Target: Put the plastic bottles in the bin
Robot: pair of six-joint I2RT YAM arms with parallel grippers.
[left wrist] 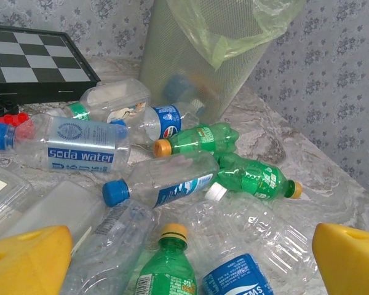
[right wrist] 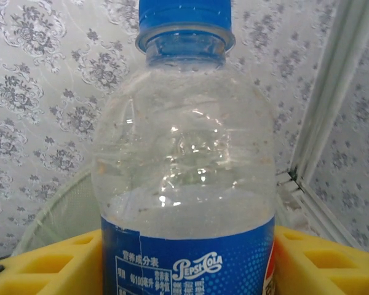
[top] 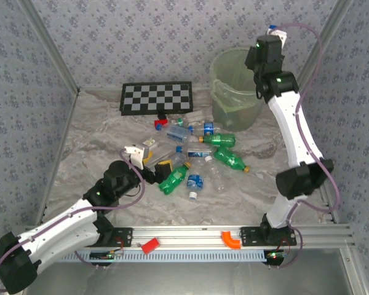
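Three green bottles, one bin, one Pepsi bottle in right jaws

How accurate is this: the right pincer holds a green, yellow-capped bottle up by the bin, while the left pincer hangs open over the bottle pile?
One detail is wrong. The right wrist view shows the right pincer holding a clear Pepsi bottle with a blue cap and label, not a green, yellow-capped one. The rest stands.
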